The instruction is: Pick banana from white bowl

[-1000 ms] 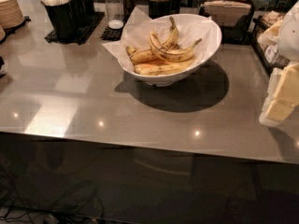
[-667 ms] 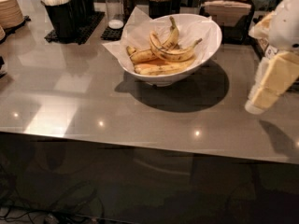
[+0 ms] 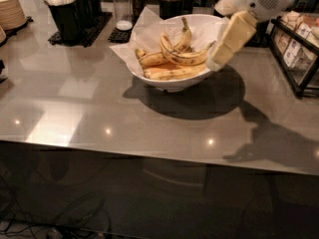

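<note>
Banana (image 3: 183,58): lies curved on top of the other bananas (image 3: 169,73) in the white bowl (image 3: 169,84) on the worktop (image 3: 99,113). Hand (image 3: 218,59) hangs at the bowl's right rim, holding nothing; it is fully open. Step: approach. Next: centre over the banana's middle, descend, close.

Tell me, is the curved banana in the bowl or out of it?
In. The banana lies on other bananas inside the bowl; the pincer is at its rim.
</note>
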`<act>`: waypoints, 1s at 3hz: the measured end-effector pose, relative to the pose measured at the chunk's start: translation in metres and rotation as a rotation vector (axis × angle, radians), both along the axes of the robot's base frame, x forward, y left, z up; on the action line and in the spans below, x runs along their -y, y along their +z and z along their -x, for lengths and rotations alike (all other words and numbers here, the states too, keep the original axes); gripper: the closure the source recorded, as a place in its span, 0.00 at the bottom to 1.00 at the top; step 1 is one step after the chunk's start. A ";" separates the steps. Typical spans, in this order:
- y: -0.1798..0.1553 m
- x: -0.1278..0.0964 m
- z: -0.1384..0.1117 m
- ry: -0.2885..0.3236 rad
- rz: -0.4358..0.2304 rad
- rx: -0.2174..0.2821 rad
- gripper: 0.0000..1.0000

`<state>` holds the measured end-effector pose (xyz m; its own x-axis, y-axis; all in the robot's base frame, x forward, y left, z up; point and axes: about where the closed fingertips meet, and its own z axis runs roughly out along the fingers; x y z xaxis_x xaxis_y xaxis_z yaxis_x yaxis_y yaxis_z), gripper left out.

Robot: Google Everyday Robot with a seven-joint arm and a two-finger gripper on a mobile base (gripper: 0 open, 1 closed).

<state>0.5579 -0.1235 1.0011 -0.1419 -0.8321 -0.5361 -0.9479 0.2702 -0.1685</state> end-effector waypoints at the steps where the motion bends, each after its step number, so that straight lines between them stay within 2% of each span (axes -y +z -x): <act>1: 0.012 -0.011 -0.020 0.012 -0.043 0.028 0.00; 2: 0.004 -0.006 -0.021 -0.034 -0.088 0.014 0.00; 3: -0.024 -0.047 -0.071 -0.013 -0.184 -0.052 0.00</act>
